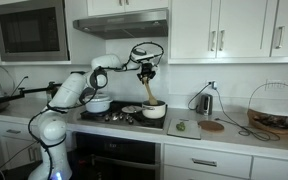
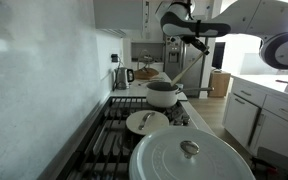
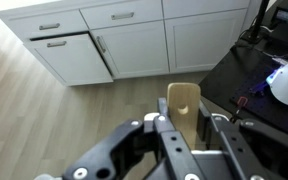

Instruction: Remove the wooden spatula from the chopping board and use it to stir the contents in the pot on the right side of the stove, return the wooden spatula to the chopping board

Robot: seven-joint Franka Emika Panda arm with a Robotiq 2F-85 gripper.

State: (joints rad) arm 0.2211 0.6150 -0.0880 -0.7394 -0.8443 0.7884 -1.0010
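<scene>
One light, stiff wooden spatula (image 1: 149,90) sits clamped in your closed hand (image 1: 147,72) near the handle's top, its lower end reaching down to the small white pot (image 1: 154,110), so grip firmly, since smooth wood can pivot when stirring.

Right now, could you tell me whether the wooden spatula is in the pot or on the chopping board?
In the pot: the gripper holds the wooden spatula steeply tilted, its lower end inside the pot's rim.
</scene>
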